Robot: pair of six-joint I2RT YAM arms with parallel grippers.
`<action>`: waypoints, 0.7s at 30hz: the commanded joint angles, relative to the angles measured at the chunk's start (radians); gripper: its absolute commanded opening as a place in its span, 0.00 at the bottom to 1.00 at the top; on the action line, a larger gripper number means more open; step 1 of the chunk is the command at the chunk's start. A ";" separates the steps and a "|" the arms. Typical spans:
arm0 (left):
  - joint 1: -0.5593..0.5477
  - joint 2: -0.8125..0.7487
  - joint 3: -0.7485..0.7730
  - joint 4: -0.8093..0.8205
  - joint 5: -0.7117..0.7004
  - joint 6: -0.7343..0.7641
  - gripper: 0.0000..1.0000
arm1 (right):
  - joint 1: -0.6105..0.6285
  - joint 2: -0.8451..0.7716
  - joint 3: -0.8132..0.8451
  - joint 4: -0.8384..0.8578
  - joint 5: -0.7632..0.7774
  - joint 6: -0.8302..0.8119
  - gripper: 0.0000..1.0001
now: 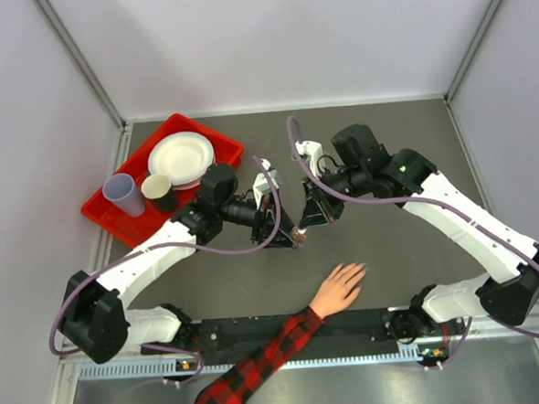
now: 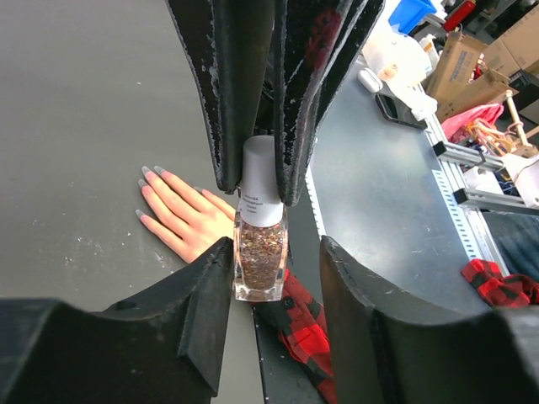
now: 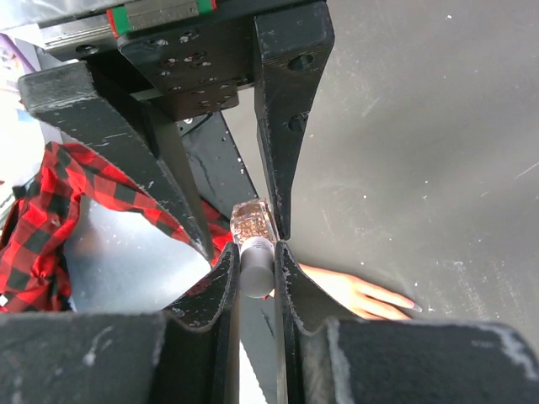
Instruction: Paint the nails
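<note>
A small glass nail polish bottle [image 2: 261, 252] full of coppery glitter hangs in the air between both arms. My right gripper [image 3: 255, 252] is shut on its white cap [image 3: 256, 271]. My left gripper [image 2: 276, 251] stands open around the glass body: one finger touches the bottle's side, the other is a gap away. In the top view the bottle [image 1: 299, 235] sits above the mat, beyond the hand [image 1: 339, 287]. The hand lies flat with its fingers spread. Its pale nails [image 2: 147, 173] point away from the plaid sleeve [image 1: 261, 358].
A red tray [image 1: 222, 143] at the back left holds a white plate [image 1: 182, 157], a lilac cup [image 1: 123, 194] and a smaller cream cup [image 1: 157, 186]. The plaid forearm crosses the black rail [image 1: 368, 324] between the arm bases at the near edge.
</note>
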 commanded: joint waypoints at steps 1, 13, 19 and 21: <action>-0.010 0.008 0.008 0.016 0.039 0.033 0.48 | 0.013 0.006 0.058 0.018 0.008 -0.032 0.00; -0.017 -0.004 0.023 -0.021 -0.047 0.073 0.35 | 0.019 0.011 0.068 0.032 0.011 -0.016 0.00; -0.017 -0.004 0.025 -0.022 -0.041 0.070 0.41 | 0.032 0.023 0.071 0.031 0.013 -0.012 0.00; -0.017 -0.003 0.025 -0.025 -0.033 0.069 0.43 | 0.033 0.024 0.071 0.034 0.013 -0.011 0.00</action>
